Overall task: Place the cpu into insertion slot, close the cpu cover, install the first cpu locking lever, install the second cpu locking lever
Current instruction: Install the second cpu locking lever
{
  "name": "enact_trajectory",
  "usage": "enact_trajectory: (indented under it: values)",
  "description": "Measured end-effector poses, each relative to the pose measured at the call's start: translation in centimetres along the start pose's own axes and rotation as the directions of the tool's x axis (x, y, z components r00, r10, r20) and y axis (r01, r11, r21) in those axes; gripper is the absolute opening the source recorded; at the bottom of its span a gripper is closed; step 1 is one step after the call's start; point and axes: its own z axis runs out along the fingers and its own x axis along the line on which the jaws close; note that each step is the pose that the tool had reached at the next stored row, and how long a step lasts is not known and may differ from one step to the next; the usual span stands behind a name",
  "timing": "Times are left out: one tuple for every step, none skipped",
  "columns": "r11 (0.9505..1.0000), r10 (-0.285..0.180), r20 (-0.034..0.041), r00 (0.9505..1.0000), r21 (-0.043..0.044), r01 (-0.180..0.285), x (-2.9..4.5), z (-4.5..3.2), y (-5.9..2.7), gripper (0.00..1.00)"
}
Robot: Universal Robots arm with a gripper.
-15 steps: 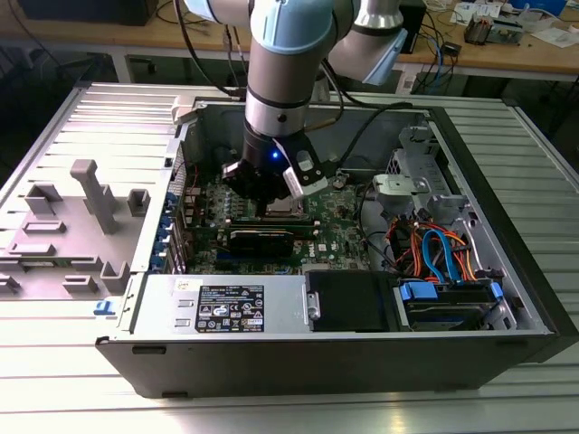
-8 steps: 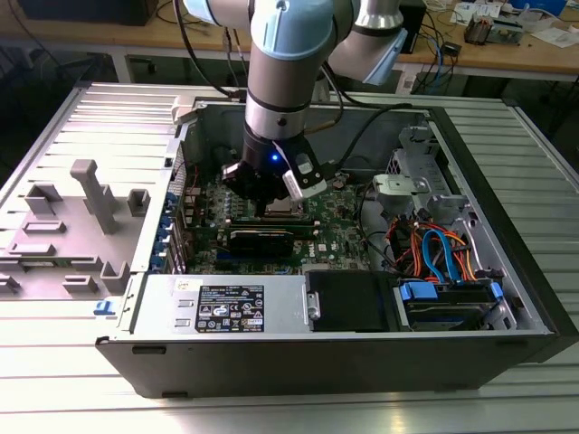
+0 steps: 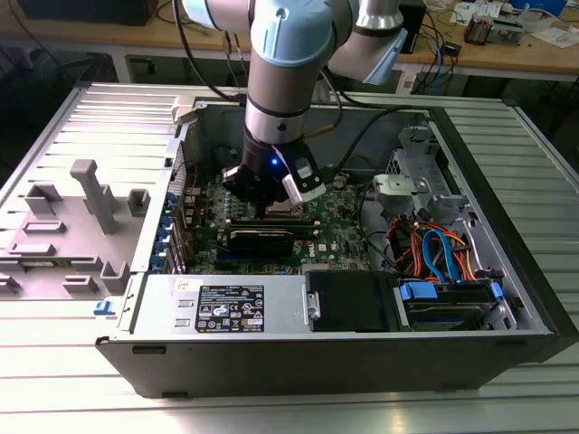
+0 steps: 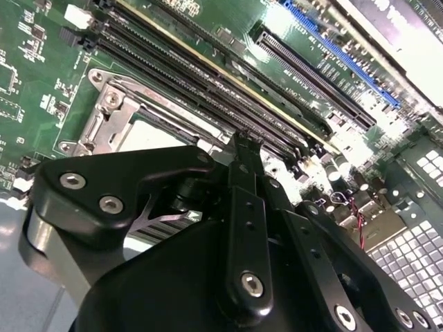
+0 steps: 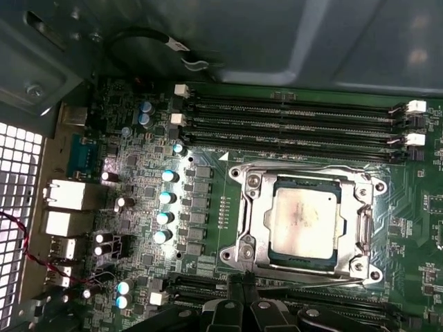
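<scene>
In the first wrist view the cpu [image 5: 304, 221], a silver-grey square, lies inside the insertion slot [image 5: 367, 271] on the green board. The cpu cover [image 5: 252, 223], a silver frame plate, lies flat around it. A thin metal locking lever [image 5: 325, 283] runs along the socket edge nearest my fingers. My gripper [image 5: 239, 282] is shut, its tips just off that edge, with nothing seen between them. In the second wrist view the gripper [image 4: 242, 142] points down beside the cover [image 4: 109, 114] and the cpu [image 4: 149, 135]. The exterior view shows the gripper [image 3: 269, 206] low over the motherboard.
Long black memory slots [image 5: 291, 117] run past the socket's far side, and more slots [image 4: 208, 83] lie beside my fingers. Capacitors [image 5: 166, 197] and rear ports [image 5: 66, 197] stand nearby. The case walls [image 3: 298, 312], a drive cage [image 3: 425, 181] and coloured cables [image 3: 439, 253] surround the board.
</scene>
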Motion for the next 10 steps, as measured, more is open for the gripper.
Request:
enact_trajectory:
  values:
    - [1.0,-0.001,0.0006,1.0,-0.006,0.001,0.1,0.06,0.01,0.11]
    - [0.9999,-0.001,0.0012,1.0,-0.0122,0.001,0.19,0.1,0.02,0.11]
    - [0.9999,-0.002,0.0017,1.0,-0.017,0.002,0.25,0.13,0.02,0.11]
    - [0.9998,-0.002,0.0021,1.0,-0.0205,0.002,0.26,0.16,0.02,0.11]
    - [0.9997,-0.003,0.0026,1.0,-0.0252,0.003,0.26,0.21,0.01,0.11]
    - [0.9995,-0.003,0.0032,1.0,-0.031,0.003,0.26,0.26,0.01,0.11]
    - [0.9994,-0.003,0.0035,1.0,-0.0333,0.003,0.26,0.3,0.01,0.11]
    - [0.9994,-0.003,0.0037,1.0,-0.0348,0.004,0.25,0.33,0.01,0.11]
    - [0.9994,-0.004,0.0038,1.0,-0.0355,0.004,0.24,0.35,0.01,0.11]
    - [0.9994,-0.004,0.0036,1.0,-0.0354,0.004,0.25,0.34,-0.02,0.11]
